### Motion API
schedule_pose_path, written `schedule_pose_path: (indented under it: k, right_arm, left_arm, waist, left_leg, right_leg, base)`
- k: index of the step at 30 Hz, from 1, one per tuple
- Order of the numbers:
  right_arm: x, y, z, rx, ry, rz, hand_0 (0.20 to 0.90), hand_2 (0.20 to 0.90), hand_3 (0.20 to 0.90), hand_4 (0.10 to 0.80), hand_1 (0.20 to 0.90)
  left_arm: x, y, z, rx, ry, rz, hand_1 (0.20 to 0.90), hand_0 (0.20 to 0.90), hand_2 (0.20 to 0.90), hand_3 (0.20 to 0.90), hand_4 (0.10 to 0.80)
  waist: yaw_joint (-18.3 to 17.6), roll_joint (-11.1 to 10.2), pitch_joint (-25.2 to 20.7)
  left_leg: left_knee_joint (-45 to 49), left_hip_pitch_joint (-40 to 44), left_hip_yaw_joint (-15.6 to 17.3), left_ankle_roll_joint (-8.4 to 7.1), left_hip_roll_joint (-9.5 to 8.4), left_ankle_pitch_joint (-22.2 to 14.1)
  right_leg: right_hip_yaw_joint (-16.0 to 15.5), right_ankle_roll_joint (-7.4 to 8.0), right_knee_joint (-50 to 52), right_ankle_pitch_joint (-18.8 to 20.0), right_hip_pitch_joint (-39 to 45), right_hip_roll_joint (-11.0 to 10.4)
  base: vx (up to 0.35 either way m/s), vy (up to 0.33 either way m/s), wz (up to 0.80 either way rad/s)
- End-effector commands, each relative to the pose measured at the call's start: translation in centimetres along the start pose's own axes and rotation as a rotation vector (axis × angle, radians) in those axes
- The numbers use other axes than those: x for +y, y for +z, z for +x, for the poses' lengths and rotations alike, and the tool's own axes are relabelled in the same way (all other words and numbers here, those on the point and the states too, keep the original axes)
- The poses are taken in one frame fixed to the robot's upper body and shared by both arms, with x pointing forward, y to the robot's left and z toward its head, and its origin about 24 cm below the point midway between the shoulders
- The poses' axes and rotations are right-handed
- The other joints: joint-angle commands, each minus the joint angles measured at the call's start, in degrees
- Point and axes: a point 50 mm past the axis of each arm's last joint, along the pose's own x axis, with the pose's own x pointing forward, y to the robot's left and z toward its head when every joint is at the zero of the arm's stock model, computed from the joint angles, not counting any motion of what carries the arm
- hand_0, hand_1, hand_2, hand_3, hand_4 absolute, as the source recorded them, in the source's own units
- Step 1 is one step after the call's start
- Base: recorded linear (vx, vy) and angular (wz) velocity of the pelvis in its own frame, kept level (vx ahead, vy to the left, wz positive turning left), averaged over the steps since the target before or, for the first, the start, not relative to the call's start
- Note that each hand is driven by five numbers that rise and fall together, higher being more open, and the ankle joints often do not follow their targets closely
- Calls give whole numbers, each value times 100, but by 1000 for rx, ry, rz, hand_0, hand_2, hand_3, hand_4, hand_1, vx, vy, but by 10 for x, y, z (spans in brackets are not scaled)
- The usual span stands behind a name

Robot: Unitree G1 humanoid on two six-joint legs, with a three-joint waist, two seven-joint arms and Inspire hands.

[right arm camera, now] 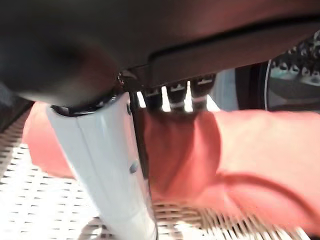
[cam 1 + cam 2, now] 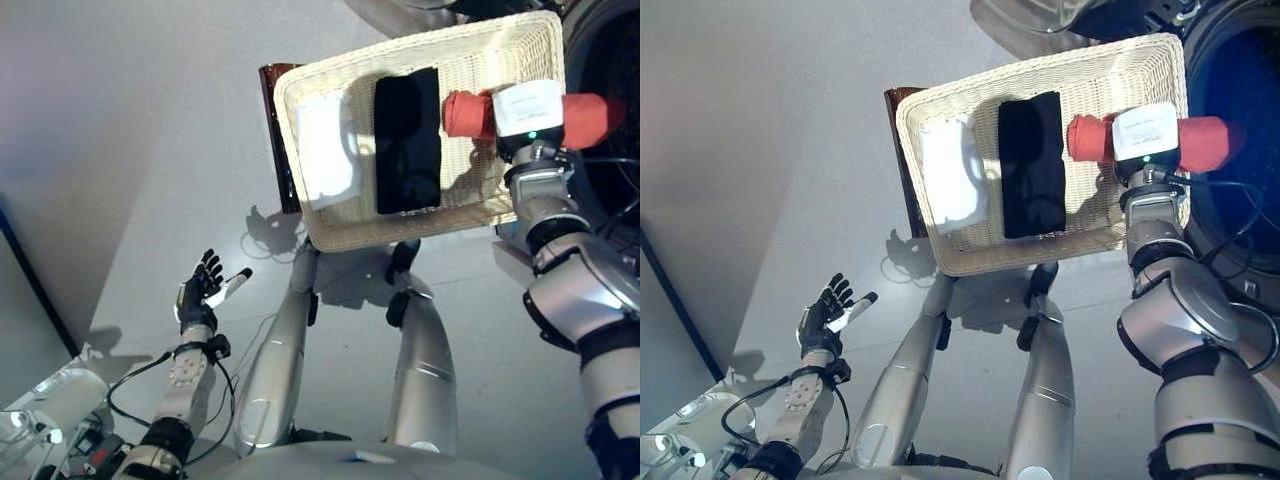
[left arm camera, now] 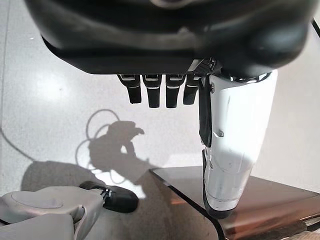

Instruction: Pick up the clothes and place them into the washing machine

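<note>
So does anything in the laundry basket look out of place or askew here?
Only the red cloth: it hangs over the wicker basket's rim toward the washing machine, with the right hand closing on it. The white cloth and black cloth lie flat.

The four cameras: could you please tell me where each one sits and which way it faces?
Left eye view: on the head, looking down at the basket and floor; both arms show.
Right eye view: beside it, same scene; the left robot hand hangs open.
Left wrist view: on the left wrist, facing the floor past its own fingers.
Right wrist view: on the right wrist; the right robot hand is about to grip the red cloth.
Shared: red cloth and basket show in both eye views and the right wrist view.
</note>
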Motion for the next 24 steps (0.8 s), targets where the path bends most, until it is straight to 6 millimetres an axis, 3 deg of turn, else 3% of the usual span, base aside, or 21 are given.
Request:
schedule_pose_path:
  k: [1, 12, 14, 15, 16, 20, 22, 24]
  right_arm:
    - [-17, -48, 8, 126, -63, -111, 200, 200, 200, 300, 200]
    - [-23, -36, 12, 115, -92, -32, 200, 200, 200, 300, 200]
    - [-32, -29, 15, 150, -134, 169, 200, 200, 200, 300, 200]
    - [-32, -29, 15, 150, -134, 169, 200, 200, 200, 300, 200]
    - [-36, -26, 17, 217, -161, 404, 200, 200, 200, 300, 200]
    - [-32, -19, 15, 372, -177, 976, 200, 200, 200, 300, 200]
    - [-29, -21, 14, 408, -174, 1033, 200, 200, 200, 300, 200]
    - [-25, -11, 11, 482, -182, 1394, 200, 200, 200, 300, 200]
  left_arm:
    - [26, 10, 1, -52, 86, 27, 900, 900, 900, 900, 800]
    - [29, 6, 1, -38, 99, 56, 900, 900, 900, 900, 800]
    - [32, 2, 0, -14, 99, 110, 900, 900, 900, 900, 800]
    - [32, 2, 0, -14, 99, 110, 900, 900, 900, 900, 800]
    - [33, 1, 0, -7, 107, 115, 900, 900, 900, 900, 800]
    - [32, -4, -2, 12, 94, 141, 900, 900, 900, 900, 800]
    - [34, -3, -2, 14, 92, 147, 900, 900, 900, 900, 800]
    - [38, -2, -3, 12, 101, 151, 900, 900, 900, 900, 800]
  waist:
    - [47, 171, 73]
    - [-37, 92, -38]
    - [-68, 71, -93]
    - [-66, 70, -91]
    - [-74, 72, -135]
    - [-78, 106, -243]
    - [-72, 125, -266]
    - [-45, 157, -348]
  left_leg:
    - [697, 22, 211, -186, -173, -820]
    - [588, 254, 269, -205, -176, -817]
    - [548, 381, 310, -206, -176, -808]
    - [546, 385, 311, -206, -176, -808]
    - [469, 501, 330, -213, -167, -793]
    - [318, 758, 385, -221, -153, -772]
    - [307, 813, 399, -219, -151, -777]
    - [280, 930, 419, -213, -145, -795]
  right_leg:
    - [121, 259, -1196, 652, 685, 120]
    - [179, 278, -1439, 758, 957, 101]
    - [196, 289, -1506, 810, 1084, 94]
    - [197, 289, -1508, 810, 1088, 94]
    - [215, 294, -1600, 851, 1211, 74]
    - [244, 312, -1795, 898, 1493, 49]
    - [245, 310, -1816, 897, 1548, 41]
    - [240, 314, -1872, 890, 1678, 31]
  base:
    - [0, 0, 0]
    - [0, 0, 0]
    - [-7, 16, -4]
    - [-11, 25, -5]
    - [-15, 24, -5]
    - [-3, 23, -6]
    - [10, 11, -7]
    - [26, 5, -7]
